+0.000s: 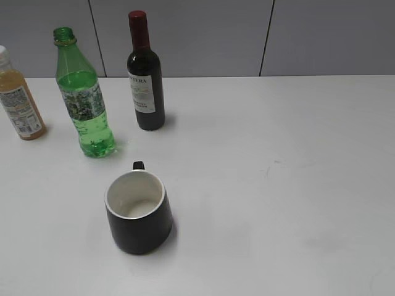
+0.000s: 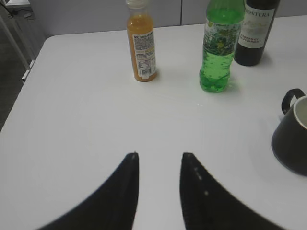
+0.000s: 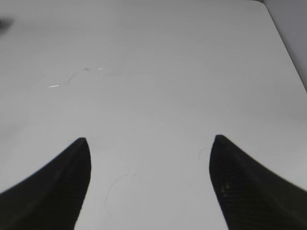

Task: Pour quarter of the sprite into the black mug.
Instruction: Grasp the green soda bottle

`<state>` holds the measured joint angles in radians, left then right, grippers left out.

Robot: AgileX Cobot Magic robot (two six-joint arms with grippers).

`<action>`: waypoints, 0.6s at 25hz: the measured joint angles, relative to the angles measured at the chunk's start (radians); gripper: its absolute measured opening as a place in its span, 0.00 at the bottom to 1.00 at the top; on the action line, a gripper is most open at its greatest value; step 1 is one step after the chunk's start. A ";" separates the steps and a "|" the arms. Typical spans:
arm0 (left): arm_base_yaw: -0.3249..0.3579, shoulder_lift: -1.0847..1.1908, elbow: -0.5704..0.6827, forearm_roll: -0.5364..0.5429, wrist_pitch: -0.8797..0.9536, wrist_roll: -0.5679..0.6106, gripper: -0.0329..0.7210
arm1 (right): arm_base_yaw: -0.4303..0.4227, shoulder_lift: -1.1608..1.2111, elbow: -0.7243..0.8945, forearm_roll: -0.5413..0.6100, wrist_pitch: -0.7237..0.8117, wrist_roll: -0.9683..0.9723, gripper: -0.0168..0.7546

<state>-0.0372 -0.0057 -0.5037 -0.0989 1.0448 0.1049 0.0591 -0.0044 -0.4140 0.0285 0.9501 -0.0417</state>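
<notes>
3 bottles stand along the back of the white table (image 1: 296, 185), and the one that matters is the tall translucent green plastic sprite bottle (image 1: 83, 98), upper left of the exterior frame, uncapped, roughly half full by the look of it, between the orange juice bottle (image 1: 18, 98) at the left edge and the dark glass wine bottle (image 1: 145, 77); the squat black ceramic mug (image 1: 137, 213) with its white inside sits lower centre-left, well apart from the bottles, mouth up; the left gripper (image 2: 159, 158) hovers over bare table with its fingers a little apart and holding nothing; the right gripper (image 3: 149, 143) is spread wide, also holding nothing; thin plastic will likely dent under a hard squeeze and push liquid out of the open neck, so a moderate grasp on the labelled mid-body seems best; the smooth wall may be slippery.
</notes>
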 joint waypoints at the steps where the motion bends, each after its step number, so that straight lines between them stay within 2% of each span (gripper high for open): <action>1: 0.000 0.000 0.000 0.000 0.000 0.000 0.36 | 0.000 0.000 0.000 0.000 0.000 0.000 0.78; 15: 0.000 0.000 0.000 0.000 0.000 0.000 0.36 | 0.000 0.000 0.000 0.000 -0.002 0.000 0.78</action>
<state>-0.0372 -0.0057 -0.5037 -0.0989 1.0448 0.1049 0.0591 -0.0044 -0.4140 0.0285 0.9477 -0.0417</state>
